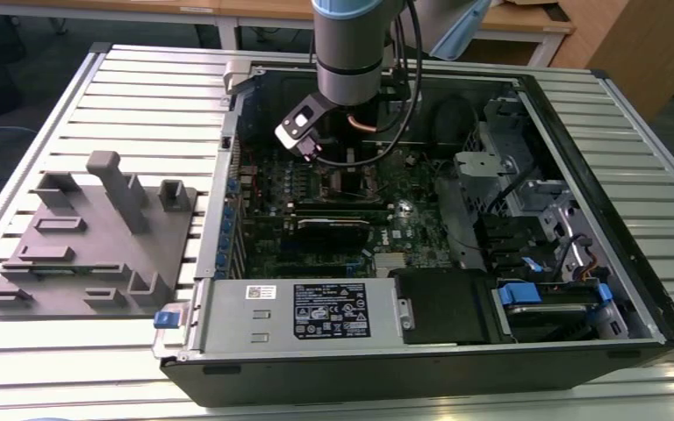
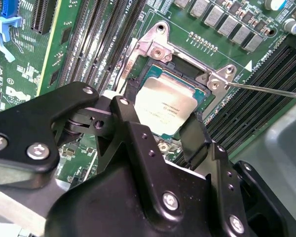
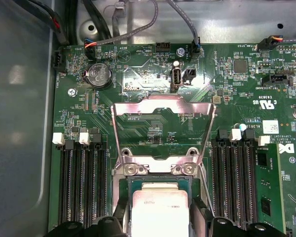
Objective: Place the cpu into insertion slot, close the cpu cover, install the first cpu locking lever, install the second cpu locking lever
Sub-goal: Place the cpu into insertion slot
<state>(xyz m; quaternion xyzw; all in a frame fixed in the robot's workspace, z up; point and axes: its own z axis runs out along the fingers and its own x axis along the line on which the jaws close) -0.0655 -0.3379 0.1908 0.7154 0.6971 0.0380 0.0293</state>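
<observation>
The cpu [image 2: 167,103] is a grey-silver square held level over the black-framed insertion slot [image 2: 186,67], lying in it or just above it. My gripper [image 2: 163,126] is shut on it, one black finger [image 2: 133,131] on each of two opposite edges. In the first wrist view the cpu [image 3: 160,210] sits between the fingers [image 3: 200,217], within the frame of the slot [image 3: 138,183]. The cpu cover [image 3: 163,103] is swung back and open beyond the slot. A thin wire locking lever [image 2: 266,90] sticks out, unlatched. In the exterior view the gripper [image 1: 337,171] reaches down into the open computer case.
Long black memory slots [image 3: 81,187] flank the socket on both sides. Cables [image 3: 138,29] run along the case wall behind the motherboard. A power supply [image 1: 313,311] and drive bays [image 1: 548,303] fill the case's near end. A grey fixture plate [image 1: 91,246] lies on the table at the exterior view's left.
</observation>
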